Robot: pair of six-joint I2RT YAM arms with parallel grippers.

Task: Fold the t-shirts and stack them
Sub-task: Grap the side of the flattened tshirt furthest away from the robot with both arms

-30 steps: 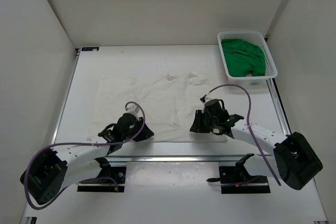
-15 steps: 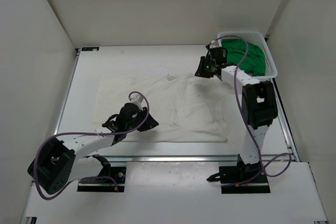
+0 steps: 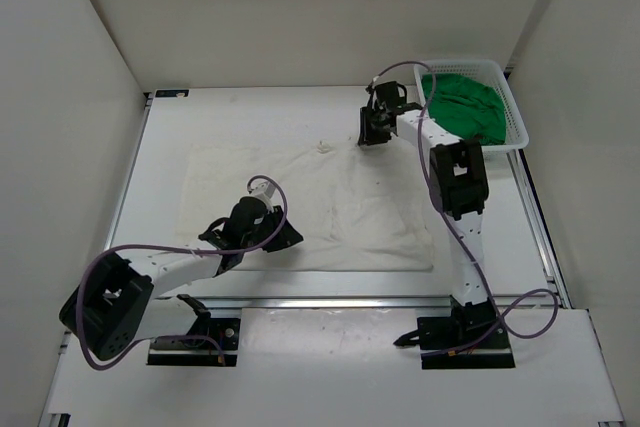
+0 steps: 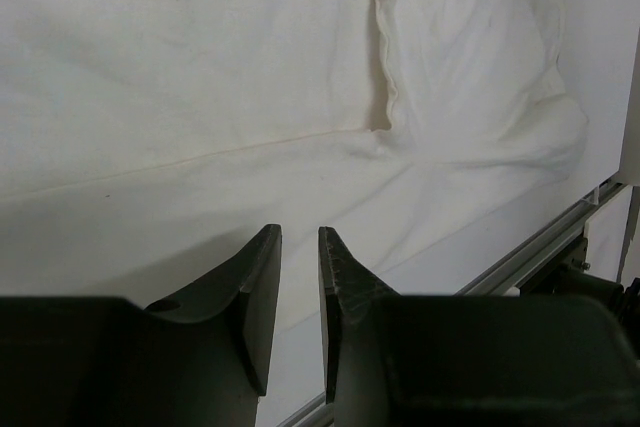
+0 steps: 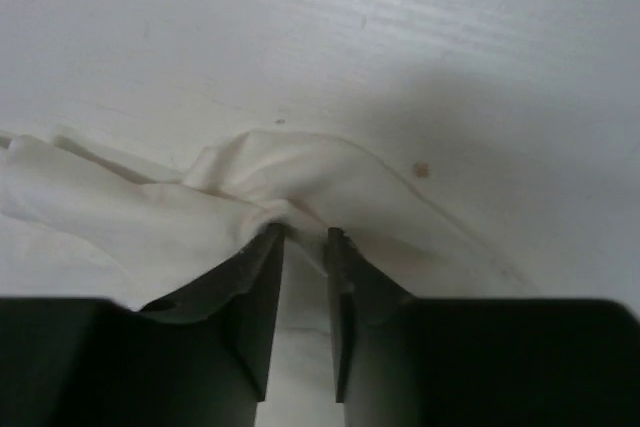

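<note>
A white t-shirt lies spread flat on the table. My right gripper reaches to its far right corner. In the right wrist view the jaws are shut on a bunched fold of the white t-shirt. My left gripper sits low over the shirt's near middle. Its jaws stand almost together with nothing between them, above the white cloth. A bright green t-shirt lies crumpled in the basket. The red t-shirt is out of view.
A white mesh basket stands at the table's far right corner. A metal rail runs along the near edge, and it shows in the left wrist view. White walls enclose the table.
My right arm swung from the shirt's near right edge out to its far right corner and then shifted slightly left. My left gripper moved a little to the right over the shirt.
</note>
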